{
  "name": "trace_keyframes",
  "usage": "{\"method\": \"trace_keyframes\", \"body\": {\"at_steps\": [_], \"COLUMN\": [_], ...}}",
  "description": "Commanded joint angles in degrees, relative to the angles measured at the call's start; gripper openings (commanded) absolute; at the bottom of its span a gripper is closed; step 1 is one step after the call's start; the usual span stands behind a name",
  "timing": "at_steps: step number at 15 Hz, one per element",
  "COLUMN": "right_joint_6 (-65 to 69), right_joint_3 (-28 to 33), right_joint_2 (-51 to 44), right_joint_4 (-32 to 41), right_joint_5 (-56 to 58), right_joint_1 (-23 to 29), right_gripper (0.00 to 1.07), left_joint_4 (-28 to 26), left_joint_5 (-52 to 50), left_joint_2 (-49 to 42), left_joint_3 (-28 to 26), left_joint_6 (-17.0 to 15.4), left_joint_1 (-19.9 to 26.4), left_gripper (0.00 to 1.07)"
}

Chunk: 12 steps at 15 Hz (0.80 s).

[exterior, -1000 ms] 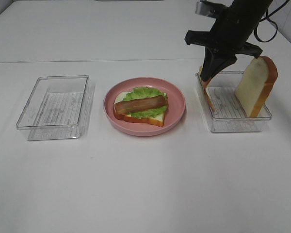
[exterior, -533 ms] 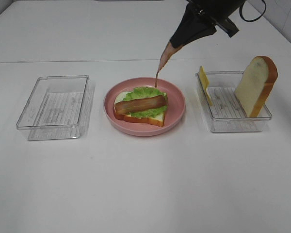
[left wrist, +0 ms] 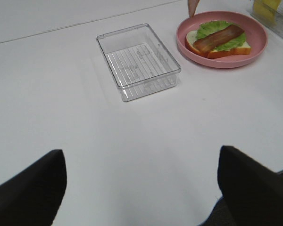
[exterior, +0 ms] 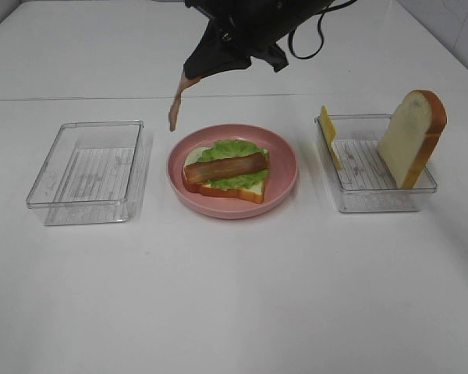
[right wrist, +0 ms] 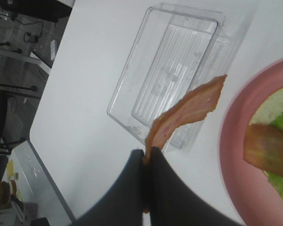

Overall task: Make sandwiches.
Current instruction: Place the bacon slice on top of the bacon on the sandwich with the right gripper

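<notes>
The open sandwich (exterior: 225, 174) lies on the pink plate (exterior: 287, 167): a bread slice, lettuce and one bacon strip. My right gripper (exterior: 191, 74) hangs above the plate's far-left edge, shut on a second bacon strip (exterior: 175, 105) that dangles from it. The right wrist view has that strip (right wrist: 186, 113) pinched in the shut gripper (right wrist: 144, 160), over the gap between the empty tray (right wrist: 174, 70) and the plate (right wrist: 228, 155). A cheese slice (exterior: 327, 136) and a bread slice (exterior: 412, 136) lean in the right tray (exterior: 374, 199). My left gripper (left wrist: 141, 188) is open, far from the sandwich (left wrist: 219, 38).
An empty clear tray (exterior: 90, 167) sits left of the plate and shows in the left wrist view as well (left wrist: 139, 61). The right arm's dark body and cable stretch over the table's far side. The table is white, with a seam line running across its back.
My right gripper lifted the bacon strip out of the right tray and carried it left, across the plate, to above the plate's far-left edge. The left gripper stayed open.
</notes>
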Motion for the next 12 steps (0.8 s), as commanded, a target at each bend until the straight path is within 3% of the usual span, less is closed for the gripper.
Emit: {"method": "trace_keyframes", "body": {"at_steps": [1, 3, 8, 12], "right_joint_6": [-0.7, 0.1, 14.5, 22.2], "right_joint_3": [-0.1, 0.0, 0.1, 0.1], "right_joint_2": [4.0, 5.9, 6.1, 6.1], "right_joint_4": [3.4, 0.2, -18.7, -29.7], "right_joint_5": [-3.8, -3.6, -2.0, 1.3], "right_joint_1": [0.5, 0.5, 0.2, 0.2], "right_gripper": [0.00, 0.00, 0.00, 0.00], "left_joint_4": [0.1, 0.1, 0.1, 0.1], "left_joint_5": [-0.6, -0.6, -0.6, -0.6], "left_joint_2": [-1.1, -1.1, -1.1, -1.1], "left_joint_3": [0.1, 0.1, 0.1, 0.1], "left_joint_6": [0.0, 0.0, 0.0, 0.0], "left_joint_1": [0.0, 0.0, 0.0, 0.0], "left_gripper": [0.83, 0.83, 0.83, 0.83]}}
